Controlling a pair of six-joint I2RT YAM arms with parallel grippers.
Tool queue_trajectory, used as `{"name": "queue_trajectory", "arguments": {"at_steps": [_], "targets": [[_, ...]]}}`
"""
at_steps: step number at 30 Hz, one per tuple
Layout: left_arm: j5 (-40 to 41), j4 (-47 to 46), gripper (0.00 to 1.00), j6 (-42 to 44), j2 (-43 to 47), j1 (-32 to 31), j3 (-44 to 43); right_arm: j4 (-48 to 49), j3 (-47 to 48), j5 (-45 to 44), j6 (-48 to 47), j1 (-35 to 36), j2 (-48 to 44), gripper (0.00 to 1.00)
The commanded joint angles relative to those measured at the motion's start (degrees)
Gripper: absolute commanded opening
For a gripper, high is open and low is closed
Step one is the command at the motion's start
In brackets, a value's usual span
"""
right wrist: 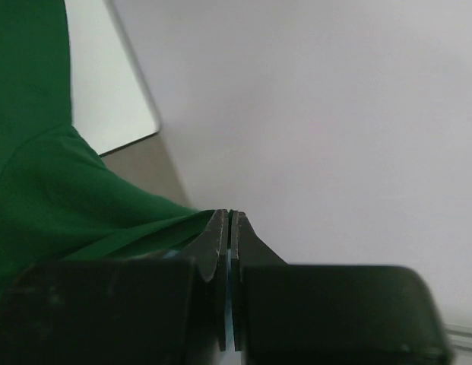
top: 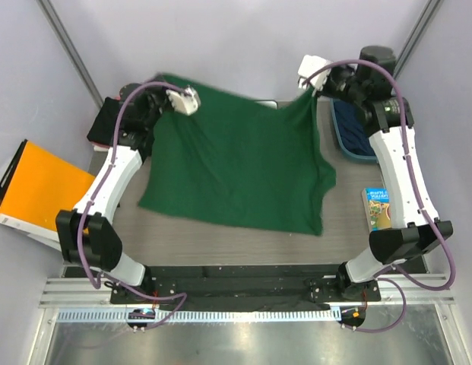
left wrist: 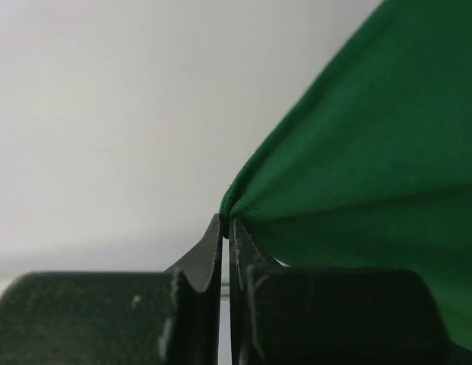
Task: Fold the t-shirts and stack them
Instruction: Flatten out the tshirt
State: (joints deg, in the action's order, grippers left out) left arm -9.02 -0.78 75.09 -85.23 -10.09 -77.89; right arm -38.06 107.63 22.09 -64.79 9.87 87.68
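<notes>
Green t-shirt point(top: 236, 167) in both grippers point(left wrist: 225, 222) point(right wrist: 229, 216)

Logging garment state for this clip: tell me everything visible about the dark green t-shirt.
The dark green t-shirt is plain, soft cloth, spread open and unfolded. The left end effector and right end effector each pinch a far corner, holding that edge raised. Its near part rests on the table, one short sleeve sticking out on the right.

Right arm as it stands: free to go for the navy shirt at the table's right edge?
Probably not yet. The right gripper is shut on a corner of the green shirt; the navy shirt lies close beside that arm, so it would have to let go first.
</notes>
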Motion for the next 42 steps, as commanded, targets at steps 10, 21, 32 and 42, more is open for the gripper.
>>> {"name": "queue_trajectory", "arguments": {"at_steps": [10,21,32,42], "targets": [[3.57,-51.17,0.0,-0.03,4.71,-1.6,-13.73,12.34,28.97,5.51,-3.5,-0.38,-7.24,0.01],[-5.81,-23.44,0.0,4.61,35.28,-1.52,36.81,-0.94,-31.74,11.57,4.07,-0.55,-33.96,0.01],[-20.33,41.6,0.0,25.37,72.48,-1.6,56.97,-31.62,-54.9,14.48,-8.23,-0.46,-48.3,0.01],[-16.03,54.2,0.0,24.49,64.06,-1.69,49.07,-41.3,-50.68,14.3,-11.66,-0.46,-48.21,0.01]]}}
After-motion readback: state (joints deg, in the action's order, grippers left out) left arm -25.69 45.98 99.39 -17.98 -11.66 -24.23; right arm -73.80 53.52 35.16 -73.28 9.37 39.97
